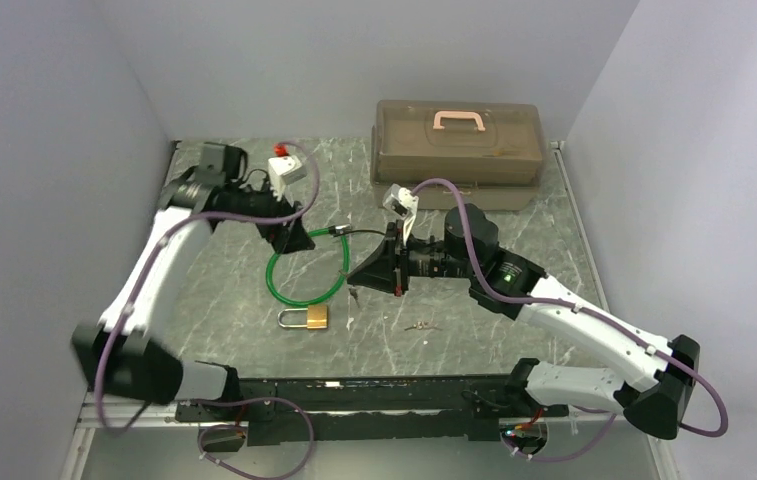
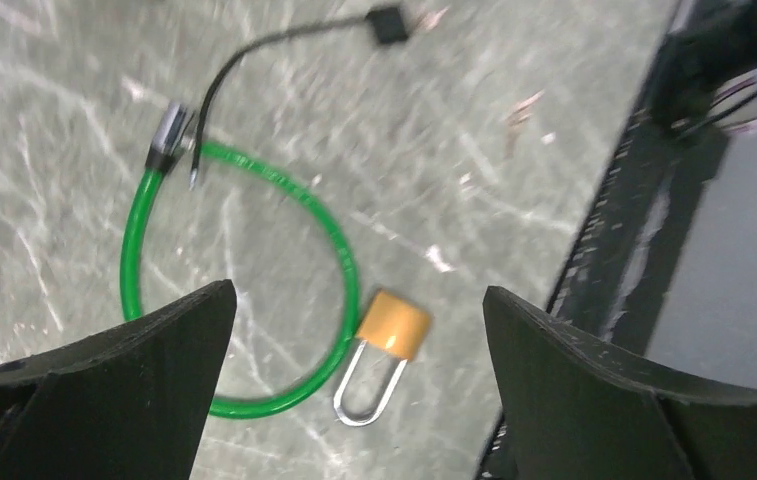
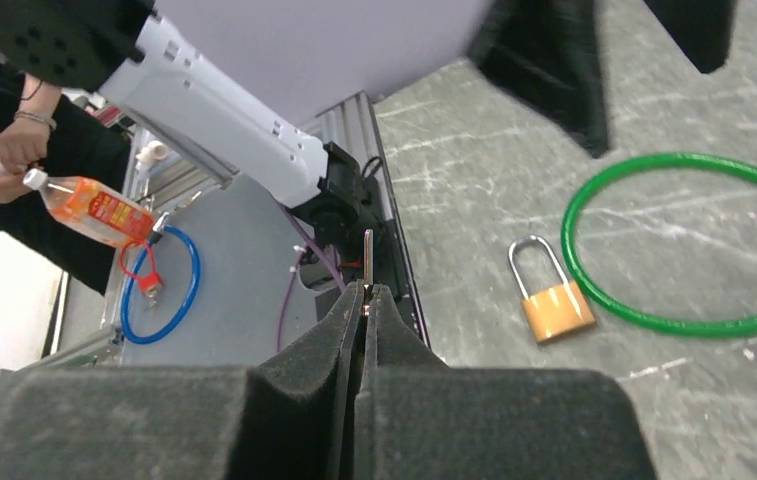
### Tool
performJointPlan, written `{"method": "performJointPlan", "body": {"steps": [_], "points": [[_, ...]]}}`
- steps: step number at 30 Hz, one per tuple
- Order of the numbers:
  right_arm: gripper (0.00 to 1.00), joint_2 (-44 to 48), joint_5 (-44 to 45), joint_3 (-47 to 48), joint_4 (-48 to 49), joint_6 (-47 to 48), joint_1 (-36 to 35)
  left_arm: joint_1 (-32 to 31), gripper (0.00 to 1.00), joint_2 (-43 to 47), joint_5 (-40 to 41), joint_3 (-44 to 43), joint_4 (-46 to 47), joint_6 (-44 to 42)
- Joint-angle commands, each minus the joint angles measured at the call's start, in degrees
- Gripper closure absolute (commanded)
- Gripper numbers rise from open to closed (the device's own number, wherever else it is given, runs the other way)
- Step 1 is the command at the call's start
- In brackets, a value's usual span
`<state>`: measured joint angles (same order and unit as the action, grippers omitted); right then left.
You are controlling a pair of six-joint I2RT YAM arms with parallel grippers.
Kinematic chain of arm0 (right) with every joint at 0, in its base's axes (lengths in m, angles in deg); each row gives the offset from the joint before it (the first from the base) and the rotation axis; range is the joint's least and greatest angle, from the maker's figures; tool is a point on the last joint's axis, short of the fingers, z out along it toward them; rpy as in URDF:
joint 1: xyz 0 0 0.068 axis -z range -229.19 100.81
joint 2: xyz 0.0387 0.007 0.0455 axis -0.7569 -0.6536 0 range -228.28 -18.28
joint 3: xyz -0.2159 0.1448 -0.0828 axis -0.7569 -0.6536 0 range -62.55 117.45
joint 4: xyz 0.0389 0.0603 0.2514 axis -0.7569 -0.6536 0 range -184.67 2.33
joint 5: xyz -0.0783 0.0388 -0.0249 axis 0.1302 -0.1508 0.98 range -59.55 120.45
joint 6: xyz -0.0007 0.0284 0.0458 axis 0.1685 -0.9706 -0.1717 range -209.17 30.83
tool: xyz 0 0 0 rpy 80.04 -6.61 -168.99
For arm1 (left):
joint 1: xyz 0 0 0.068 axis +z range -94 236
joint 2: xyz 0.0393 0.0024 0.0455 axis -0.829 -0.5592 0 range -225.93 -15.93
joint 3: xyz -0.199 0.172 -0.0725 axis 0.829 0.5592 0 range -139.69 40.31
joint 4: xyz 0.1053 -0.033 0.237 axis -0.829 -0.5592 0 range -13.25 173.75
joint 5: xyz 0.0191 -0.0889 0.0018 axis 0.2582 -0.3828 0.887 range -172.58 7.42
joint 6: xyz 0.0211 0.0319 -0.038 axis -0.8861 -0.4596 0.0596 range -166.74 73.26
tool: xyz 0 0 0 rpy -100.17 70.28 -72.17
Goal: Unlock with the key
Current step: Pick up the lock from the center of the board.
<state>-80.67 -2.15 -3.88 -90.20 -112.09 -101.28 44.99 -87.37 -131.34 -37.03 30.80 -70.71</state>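
Grey marbled table (image 1: pixel 454 350): right gripper (image 3: pixel 365 296) pinches the key (image 3: pixel 368 255), blade projecting past its closed jaws; left gripper (image 2: pixel 359 290) spread wide

Only the thin blade of the key (image 3: pixel 368 258) shows; the rest is hidden inside the right gripper (image 3: pixel 364 296).

We see a marbled table (image 1: pixel 224 300) carrying a green cable loop (image 2: pixel 254 408), a brass padlock (image 1: pixel 309 318) at its 6 o'clock, a metal bit (image 1: pixel 419 326) (too tiny to identify) at the padlock's 3 o'clock, and a brown toolbox (image 1: pixel 459 140) between 1 and 2.
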Motion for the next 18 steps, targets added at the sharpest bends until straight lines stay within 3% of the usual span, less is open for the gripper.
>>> {"method": "performJointPlan", "body": {"steps": [1, 5, 9, 18], "points": [[1.00, 3.12, 5.89, -0.14, -4.51, 1.55, 0.31, 0.80, 0.01, -15.84, 9.37, -3.43, -1.26, -8.34], [1.00, 4.82, 7.77, -0.18, -5.82, 2.13, 0.45, 0.81, 0.01, -26.10, 14.40, -6.64, 3.18, -8.10], [1.00, 6.11, 8.51, -0.22, -6.30, 2.37, 0.72, 0.60, 0.01, -30.22, 18.57, -5.47, 10.24, -9.22], [1.00, 6.47, 8.16, 0.99, -6.34, 2.95, 1.09, -0.29, 0.05, -38.27, 21.33, -6.37, 15.13, -14.69]]}}
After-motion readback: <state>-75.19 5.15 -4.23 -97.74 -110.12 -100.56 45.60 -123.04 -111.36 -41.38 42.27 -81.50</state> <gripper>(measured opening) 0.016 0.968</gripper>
